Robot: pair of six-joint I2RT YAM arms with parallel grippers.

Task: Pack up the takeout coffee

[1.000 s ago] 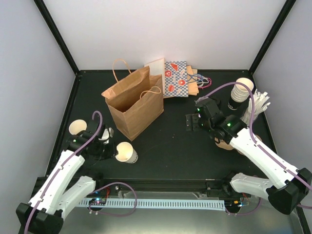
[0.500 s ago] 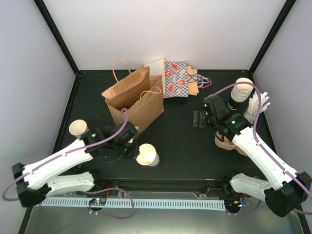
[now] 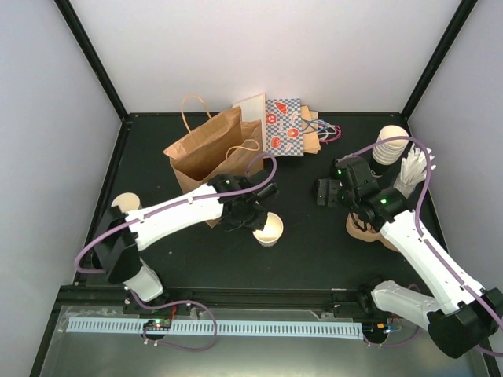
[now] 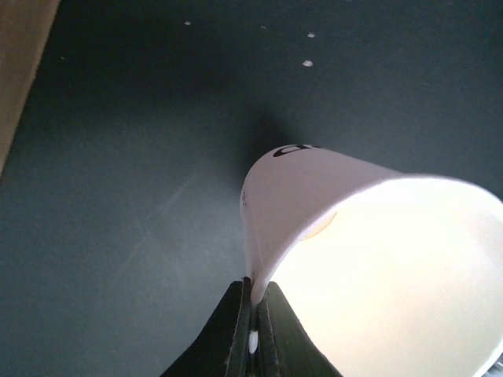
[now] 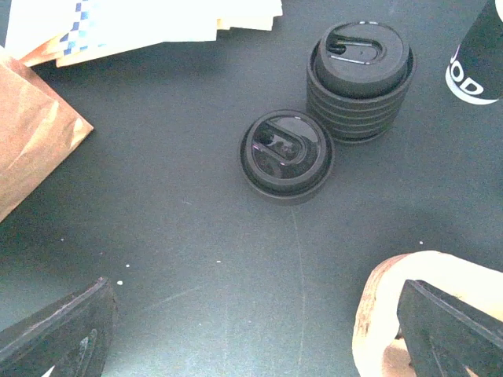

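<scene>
Cream-white paper forms the wall of the paper cup (image 4: 314, 188), which has dark printing near its base and an open mouth showing a pale, brightly lit inside. It sits tilted over the black worktop (image 3: 314, 251). Whether its base touches the surface cannot be told.

The left tool (image 4: 253, 298) has its jaws together, clamped on the near rim of the cup, one finger outside the wall and one inside. The cup extends forward and to the right of the fingertips. From above, a brown paper bag (image 3: 216, 161) stands just behind this tool, close to the arm's wrist, while the cup lies on the tool's right side, toward the middle of the worktop.

The right tool (image 3: 324, 192) has its jaws spread wide apart and holds nothing. Its dark fingers (image 5: 55, 330) frame the lower corners of the wrist view. Ahead of it, between the finger lines, a single black lid (image 5: 286, 155) lies flat, touching a stack of black lids (image 5: 361, 78) just beyond and to the right.
</scene>
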